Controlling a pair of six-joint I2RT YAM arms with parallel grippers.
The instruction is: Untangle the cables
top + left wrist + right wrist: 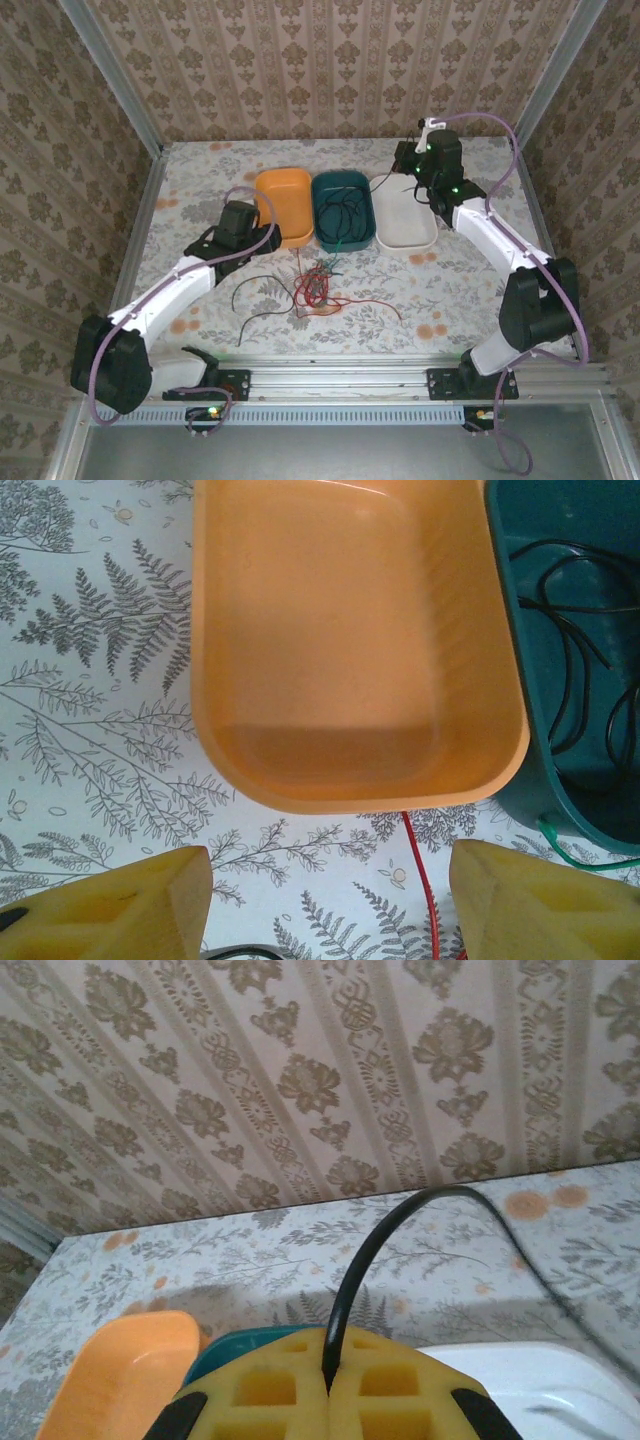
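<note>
- The right gripper [328, 1385] is seen fully closed on a black cable [395, 1215]. The cable is pinched between the yellow pads, arches up and then falls away to the right, toward the white tray [545, 1380].
- In the overhead view this gripper is held raised at the far right of the table [200, 170], above the far end of the white tray.
- The left gripper [330, 910] is held partly open, with nothing between its fingers [110, 910]. It is held raised, just near of the orange tray [350, 660], whose inside is bare.
- A red cable [420, 870] is seen running from the near rim of the orange tray toward the near side. It passes between the open jaws, a little right of their middle.
- Its long axis lies roughly near-to-far, across the line on which the jaws close, so a straight descent and a squeeze are judged enough to take it.
- The tangle of red, green and black cables [315, 285] is left on the table just near of the orange and teal trays, to the right and near side of the left gripper. The left arm is judged much the nearer to it.
- Black cables [345, 215] are already laid in the teal tray [325, 182].
</note>
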